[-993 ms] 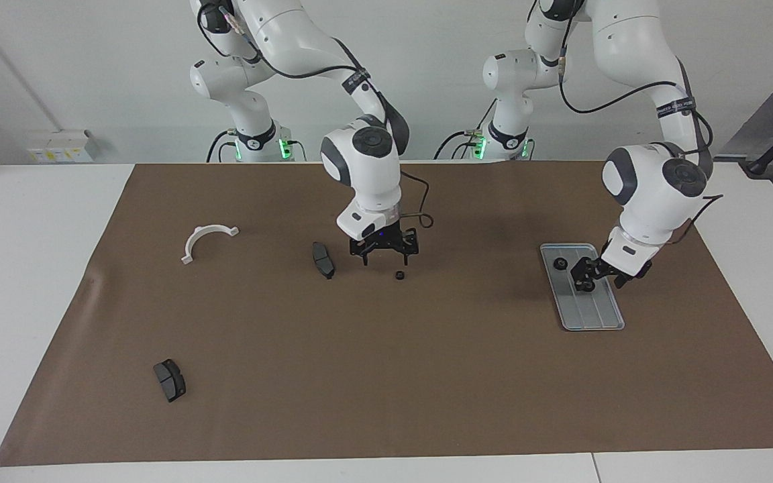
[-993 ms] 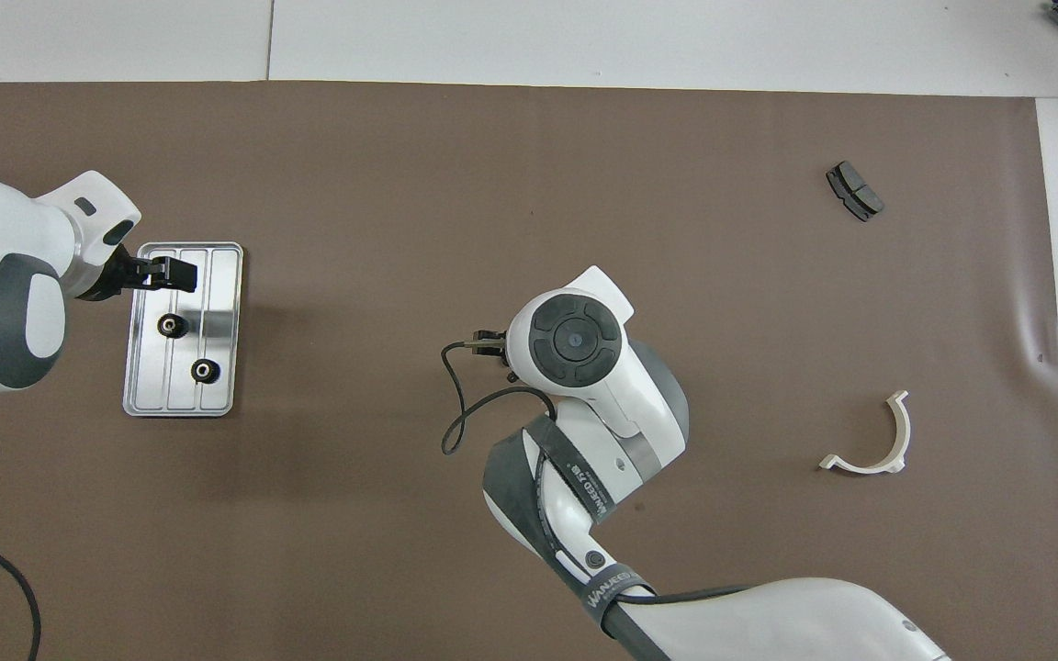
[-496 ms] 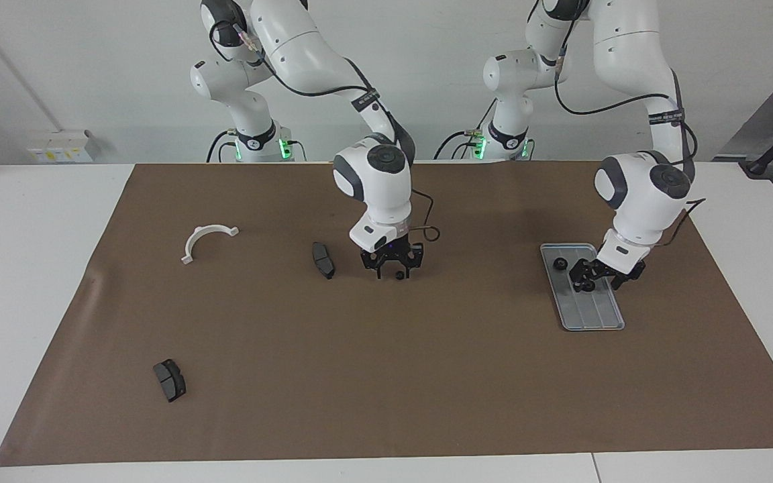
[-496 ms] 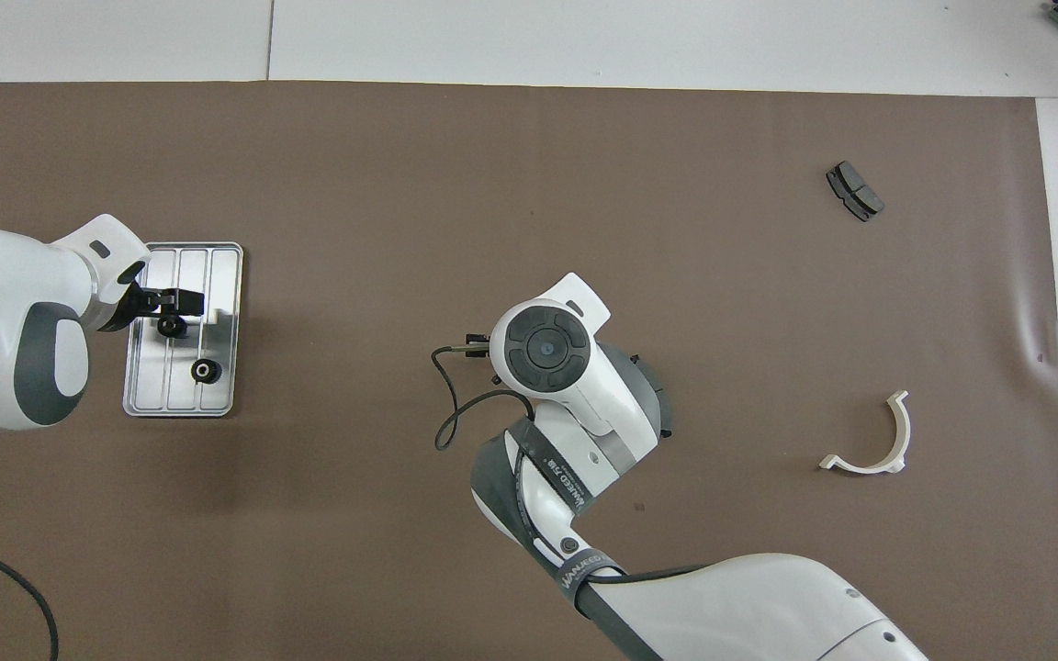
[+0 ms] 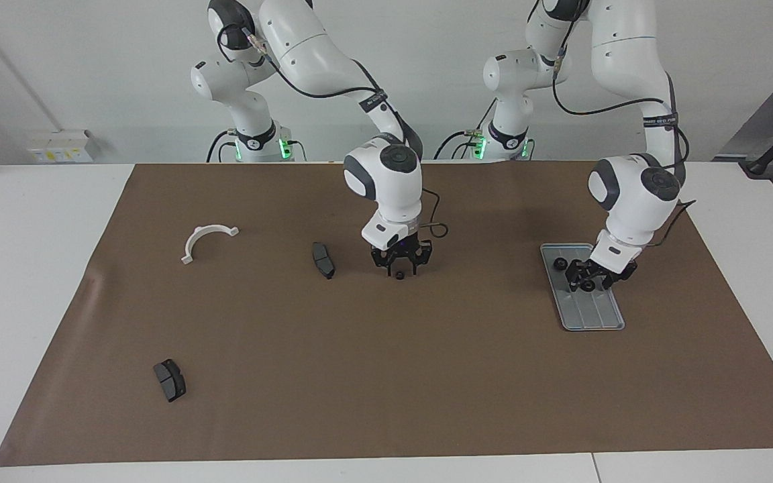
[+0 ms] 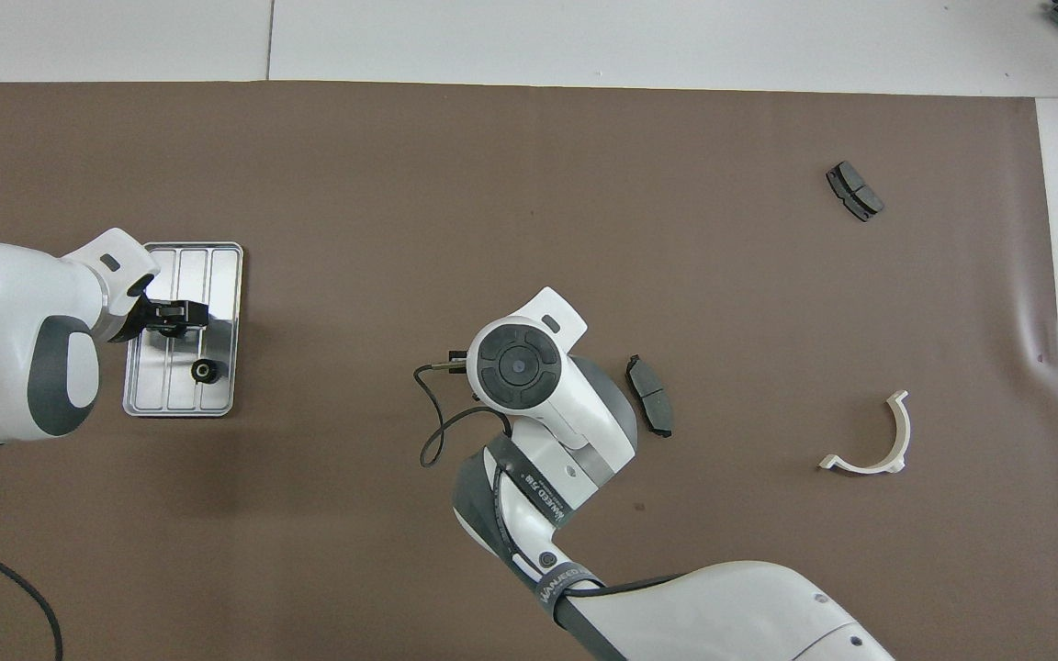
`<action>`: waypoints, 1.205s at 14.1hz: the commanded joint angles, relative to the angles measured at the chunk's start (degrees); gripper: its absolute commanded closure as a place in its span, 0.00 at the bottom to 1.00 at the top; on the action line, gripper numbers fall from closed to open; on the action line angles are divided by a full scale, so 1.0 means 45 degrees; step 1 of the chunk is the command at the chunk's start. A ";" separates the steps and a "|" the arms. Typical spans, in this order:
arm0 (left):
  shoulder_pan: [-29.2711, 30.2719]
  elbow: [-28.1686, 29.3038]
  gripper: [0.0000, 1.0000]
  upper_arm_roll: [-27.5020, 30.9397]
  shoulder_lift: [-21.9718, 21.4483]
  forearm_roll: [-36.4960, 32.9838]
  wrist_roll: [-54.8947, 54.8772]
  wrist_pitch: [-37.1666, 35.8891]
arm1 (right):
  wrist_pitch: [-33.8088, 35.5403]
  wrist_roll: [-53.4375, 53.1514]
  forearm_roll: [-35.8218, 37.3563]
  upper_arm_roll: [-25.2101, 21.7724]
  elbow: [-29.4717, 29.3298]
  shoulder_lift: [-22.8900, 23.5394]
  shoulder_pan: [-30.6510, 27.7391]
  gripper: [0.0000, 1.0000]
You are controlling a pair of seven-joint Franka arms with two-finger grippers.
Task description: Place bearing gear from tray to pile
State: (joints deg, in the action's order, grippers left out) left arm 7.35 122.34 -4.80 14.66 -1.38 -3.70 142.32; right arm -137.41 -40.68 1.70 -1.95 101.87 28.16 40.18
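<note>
- Since the white curved bracket (image 5: 207, 236) lies closest to the robots, I'll start there. It's on the brown mat (image 5: 427, 376) that covers most of the tabletop (image 5: 24, 268), toward the right arm's end and well apart from everything else.
- About as near to the robots, but at the left arm's end, is the tray (image 5: 594, 312). It's a flat silver thing with ridges running lengthwise, and its long side points away from the robots.
- The first tray gear (image 5: 561, 263) sits near the end of the tray closest to the robots, with nothing touching it.
- The left hand (image 5: 586, 276) is down inside the tray, right at the second tray gear (image 5: 588, 286), which sits a bit farther from the robots than the first one. I honestly can't tell if the hand is pinching it or just set around it. From overhead the hand (image 6: 182, 317) covers that gear, so only the first tray gear (image 6: 205, 370) shows on the tray (image 6: 221, 275).
- Mid-mat there's a dark grey pad (image 5: 323, 260), and just beside it toward the left arm's end is the right hand (image 5: 400, 267).
- The right hand is low over the loose gear (image 5: 399, 274), a single small black one lying on the mat. Same deal here, I can't tell if it's gripped. Overhead is no help because the wrist hides both.
- Farthest out is a second dark pad (image 5: 170, 380), alone on the mat toward the right arm's end.
</note>
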 commanded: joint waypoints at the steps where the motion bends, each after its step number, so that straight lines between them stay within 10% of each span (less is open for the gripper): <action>1: 0.0163 0.0334 0.38 -0.0087 -0.0112 -0.0064 0.0080 0.0424 | 0.0144 -0.0258 0.0267 -0.0016 -0.0216 0.0148 -0.0022 0.41; 15: 0.0085 -0.0210 0.94 -0.0106 0.0004 -0.0064 0.0158 0.0191 | 0.0535 -0.0258 0.0365 -0.0016 -0.0176 0.0148 0.0037 0.60; 16: -0.0032 -0.0522 0.94 -0.0106 0.0044 -0.0064 0.0487 -0.0158 | 0.0477 -0.0258 0.0365 -0.0016 -0.0196 0.0148 0.0037 0.68; 17: -0.0071 -0.1028 0.95 -0.0145 0.0044 -0.0064 0.0935 -0.0761 | 0.0457 -0.0258 0.0365 -0.0016 -0.0215 0.0148 0.0017 0.97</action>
State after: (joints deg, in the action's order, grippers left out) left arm 7.33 121.42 -5.15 14.26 -1.23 -2.48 142.28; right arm -135.86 -40.68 2.13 -2.01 101.87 28.32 40.23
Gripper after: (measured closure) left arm 0.648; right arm 0.665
